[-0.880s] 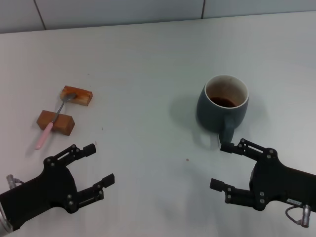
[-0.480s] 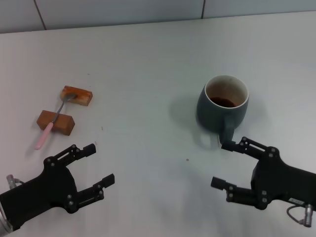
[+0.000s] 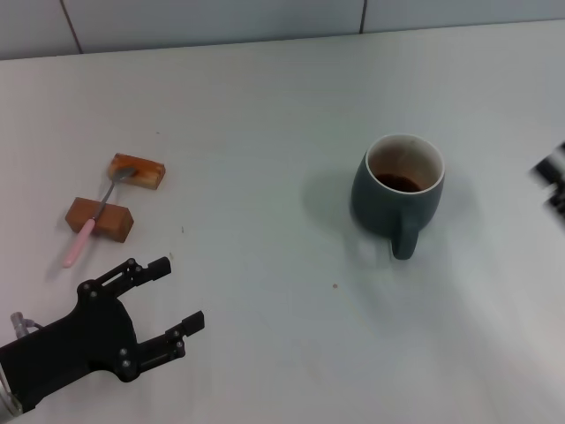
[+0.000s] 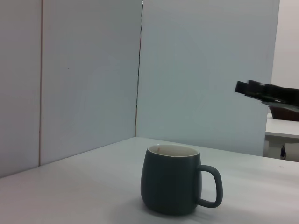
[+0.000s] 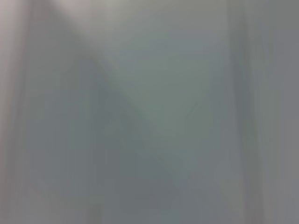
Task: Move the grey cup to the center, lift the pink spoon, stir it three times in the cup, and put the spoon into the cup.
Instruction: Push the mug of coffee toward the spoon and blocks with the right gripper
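The grey cup (image 3: 402, 190) stands upright right of the table's middle, its handle toward me and brown liquid at its bottom; it also shows in the left wrist view (image 4: 173, 184). The pink spoon (image 3: 88, 231) lies at the left across two brown blocks, its metal bowl on the farther one. My left gripper (image 3: 183, 291) hovers open near the front left, below the spoon and clear of it. My right gripper (image 3: 552, 179) is a blurred dark shape at the right edge, well right of the cup. Nothing can be made out in the right wrist view.
The farther brown block (image 3: 138, 170) and the nearer brown block (image 3: 100, 218) hold the spoon off the white table (image 3: 265, 132). A grey panel wall (image 3: 221, 22) runs along the table's far edge.
My right arm has swung away from the spot just in front of the cup's handle, out to the right edge of the head view. The cup, the spoon and my left gripper have stayed put.
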You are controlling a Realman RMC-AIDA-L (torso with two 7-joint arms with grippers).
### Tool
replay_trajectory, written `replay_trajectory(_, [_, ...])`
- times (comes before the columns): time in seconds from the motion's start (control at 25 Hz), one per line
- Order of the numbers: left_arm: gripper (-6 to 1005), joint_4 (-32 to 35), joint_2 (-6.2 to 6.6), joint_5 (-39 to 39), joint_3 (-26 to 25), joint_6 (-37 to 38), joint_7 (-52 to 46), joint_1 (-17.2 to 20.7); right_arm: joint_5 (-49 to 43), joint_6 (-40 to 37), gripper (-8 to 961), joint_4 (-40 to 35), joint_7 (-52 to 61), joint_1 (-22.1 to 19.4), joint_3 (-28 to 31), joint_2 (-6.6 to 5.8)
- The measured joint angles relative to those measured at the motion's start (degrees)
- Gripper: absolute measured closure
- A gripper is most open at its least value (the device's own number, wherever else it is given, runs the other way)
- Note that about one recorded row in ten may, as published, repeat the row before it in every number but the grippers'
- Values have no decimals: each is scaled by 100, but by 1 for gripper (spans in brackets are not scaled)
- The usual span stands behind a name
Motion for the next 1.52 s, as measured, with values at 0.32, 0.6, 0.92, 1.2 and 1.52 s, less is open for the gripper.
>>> replay_trajectory(0.32, [200, 0, 3, -8, 0, 10, 23, 1, 182, 1618, 640, 448, -535, 58, 1431, -6])
replay_trajectory(0.6, [200, 3, 2, -10, 0, 19, 26, 0, 33, 2488, 858, 608, -842, 458, 1288, -6])
replay_trajectory(0.92, [199, 24, 2, -10, 0, 46, 26, -2, -32, 3240, 955, 1159, -2081, 909, 722, -2])
replay_trajectory(1.2, [199, 35, 1, -10, 0, 75, 25, 3, -35, 3599, 955, 1313, -2238, 1125, 461, 2])
replay_trajectory(1.52, [199, 44, 2, -9, -9, 81, 25, 0, -35, 3777, 954, 1386, -2249, 1282, 364, 5])
